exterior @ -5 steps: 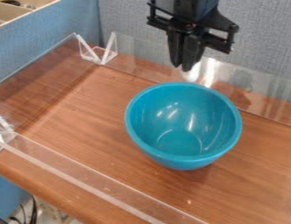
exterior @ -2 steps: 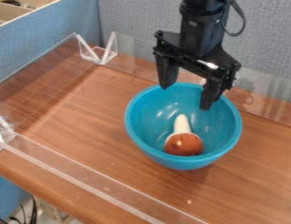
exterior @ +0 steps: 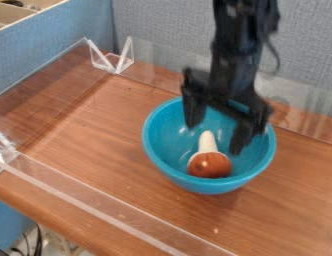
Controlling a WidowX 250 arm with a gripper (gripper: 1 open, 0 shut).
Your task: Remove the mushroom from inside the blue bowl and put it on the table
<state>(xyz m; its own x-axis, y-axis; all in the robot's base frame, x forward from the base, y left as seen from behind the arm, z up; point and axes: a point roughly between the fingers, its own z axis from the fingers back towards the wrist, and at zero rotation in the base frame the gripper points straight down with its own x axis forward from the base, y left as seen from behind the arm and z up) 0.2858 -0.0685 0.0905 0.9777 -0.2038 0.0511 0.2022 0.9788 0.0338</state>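
Mushroom lies loose inside the blue bowl, cap at its near wall, stem leaning up the inside. Claw is blurred but spread, released, over the bowl's far half, likely lined up to descend around the stem. We want it out on the desk beside the bowl.

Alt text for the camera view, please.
A toy mushroom lies inside the blue bowl, stem away from the camera, orange-brown cap nearer. The motion-blurred hand hangs over the bowl with its fingers open.
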